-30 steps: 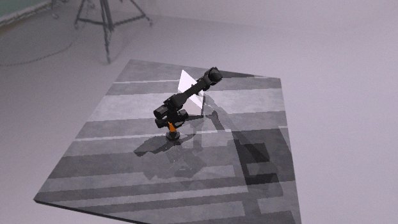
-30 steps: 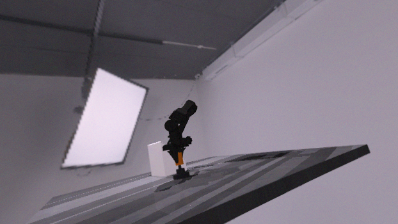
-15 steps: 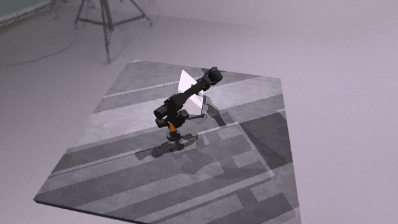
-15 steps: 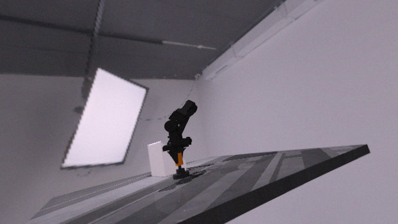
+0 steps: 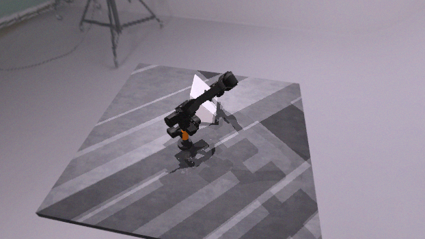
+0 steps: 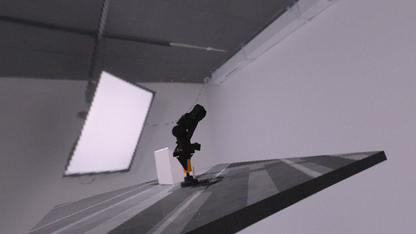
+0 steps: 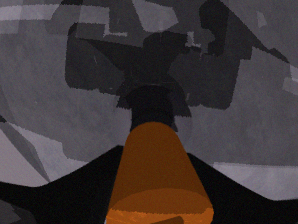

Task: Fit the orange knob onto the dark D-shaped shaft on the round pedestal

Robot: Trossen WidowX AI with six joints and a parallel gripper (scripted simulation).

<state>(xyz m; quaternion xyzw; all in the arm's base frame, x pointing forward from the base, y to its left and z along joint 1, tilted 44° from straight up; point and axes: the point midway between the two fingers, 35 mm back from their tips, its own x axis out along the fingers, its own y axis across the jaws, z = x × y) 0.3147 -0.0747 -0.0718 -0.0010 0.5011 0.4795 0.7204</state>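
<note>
The orange knob (image 5: 185, 136) (image 6: 189, 166) (image 7: 157, 170) is upright between the fingers of my gripper (image 5: 184, 132) (image 6: 187, 163) (image 7: 153, 155), which is shut on it. The round dark pedestal (image 5: 184, 145) (image 6: 189, 182) stands on the table directly under the knob. The dark shaft (image 6: 188, 174) (image 7: 153, 109) shows between the knob's lower end and the pedestal, so the knob is above the pedestal, not down on it. Whether the shaft's tip is inside the knob's hole cannot be told. The flat sides of shaft and hole are hidden.
A white block (image 5: 199, 91) (image 6: 164, 167) stands on the table (image 5: 113, 201) (image 6: 267, 187) behind the gripper, close to the arm. Dark shadows of the arm fall around the pedestal. A tripod (image 5: 114, 31) and a bright panel (image 6: 112, 127) are in the background.
</note>
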